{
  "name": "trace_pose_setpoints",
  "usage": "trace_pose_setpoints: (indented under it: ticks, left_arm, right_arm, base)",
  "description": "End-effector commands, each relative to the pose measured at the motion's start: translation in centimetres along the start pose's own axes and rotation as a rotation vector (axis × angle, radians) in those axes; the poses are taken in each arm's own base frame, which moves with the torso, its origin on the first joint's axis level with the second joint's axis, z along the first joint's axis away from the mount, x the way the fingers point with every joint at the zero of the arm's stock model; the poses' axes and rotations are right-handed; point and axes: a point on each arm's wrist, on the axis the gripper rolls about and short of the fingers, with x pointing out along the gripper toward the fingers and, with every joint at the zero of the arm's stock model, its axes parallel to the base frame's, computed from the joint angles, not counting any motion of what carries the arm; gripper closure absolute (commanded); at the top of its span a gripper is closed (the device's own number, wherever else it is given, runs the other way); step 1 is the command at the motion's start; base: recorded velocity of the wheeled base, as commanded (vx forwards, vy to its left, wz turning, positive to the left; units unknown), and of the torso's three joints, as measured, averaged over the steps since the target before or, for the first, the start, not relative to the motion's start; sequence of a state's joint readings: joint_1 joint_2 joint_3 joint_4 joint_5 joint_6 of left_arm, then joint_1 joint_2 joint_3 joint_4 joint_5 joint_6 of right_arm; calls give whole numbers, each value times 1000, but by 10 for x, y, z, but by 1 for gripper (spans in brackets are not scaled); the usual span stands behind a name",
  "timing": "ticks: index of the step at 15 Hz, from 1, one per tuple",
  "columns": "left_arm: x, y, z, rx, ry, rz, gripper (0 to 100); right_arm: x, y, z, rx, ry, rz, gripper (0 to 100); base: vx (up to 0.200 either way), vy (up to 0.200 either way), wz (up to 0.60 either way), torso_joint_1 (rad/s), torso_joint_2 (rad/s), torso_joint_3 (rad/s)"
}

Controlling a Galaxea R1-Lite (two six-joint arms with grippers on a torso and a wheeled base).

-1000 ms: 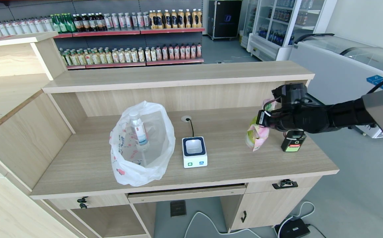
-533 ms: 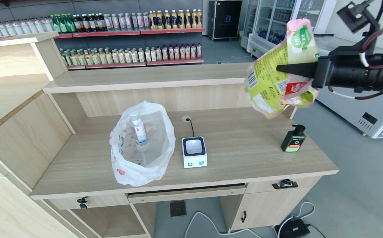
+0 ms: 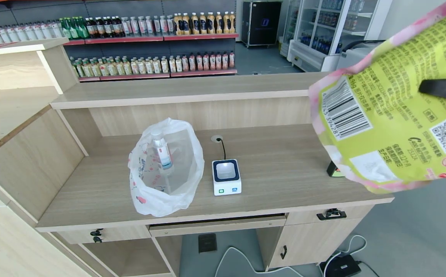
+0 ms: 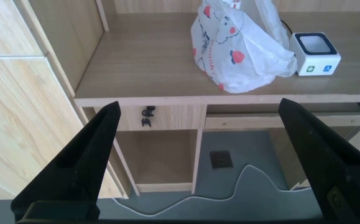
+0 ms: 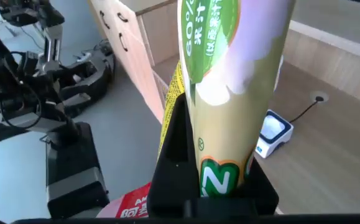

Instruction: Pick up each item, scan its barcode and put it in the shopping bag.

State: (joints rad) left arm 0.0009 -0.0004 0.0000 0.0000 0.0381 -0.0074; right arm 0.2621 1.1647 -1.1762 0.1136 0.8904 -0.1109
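Note:
A green-and-pink snack pouch (image 3: pixel 392 127) is held high over the right end of the desk, close to the head camera, with its barcode (image 3: pixel 345 109) facing that camera. My right gripper (image 5: pixel 214 186) is shut on the pouch (image 5: pixel 229 93); one black finger (image 3: pixel 442 89) lies across its printed face. A white shopping bag (image 3: pixel 165 173) stands left of centre on the desk with a clear bottle (image 3: pixel 160 152) inside. The white barcode scanner (image 3: pixel 227 177) sits just right of the bag. My left gripper (image 4: pixel 198 168) hangs open in front of the desk, holding nothing.
A black pump bottle (image 3: pixel 331 170) on the desk's right side is mostly hidden behind the pouch. The wooden desk (image 3: pixel 277 169) has a raised back ledge and a side wall at the left. Drawers and cables lie below its front edge.
My right gripper has lifted the pouch from just above the desk beside the pump bottle, up and toward the head camera. The pouch now covers most of that bottle.

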Motion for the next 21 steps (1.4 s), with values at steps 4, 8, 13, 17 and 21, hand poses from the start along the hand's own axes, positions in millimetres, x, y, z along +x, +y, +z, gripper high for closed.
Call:
trace_pose_setpoints:
  ticks: [4,8,13,17,21]
  left_arm:
    - [0,0,0,0,0,2,0]
    - [0,0,0,0,0,1,0]
    - [0,0,0,0,0,1,0]
    - [0,0,0,0,0,1,0]
    - [0,0,0,0,0,1,0]
  right_arm:
    - [17,17,9,-9,-3,163,100]
    - [32,33,26,3,14,309,100]
    - [28,36,15,36,90,276,100]
    - [14,45,30,40,86,267,100]
    - [5,52,35,58,127,287,100]
  base:
    - [0,0,0,0,0,0]
    - [0,0,0,0,0,0]
    - [0,0,0,0,0,0]
    - [0,0,0,0,0,0]
    - [0,0,0,0,0,0]
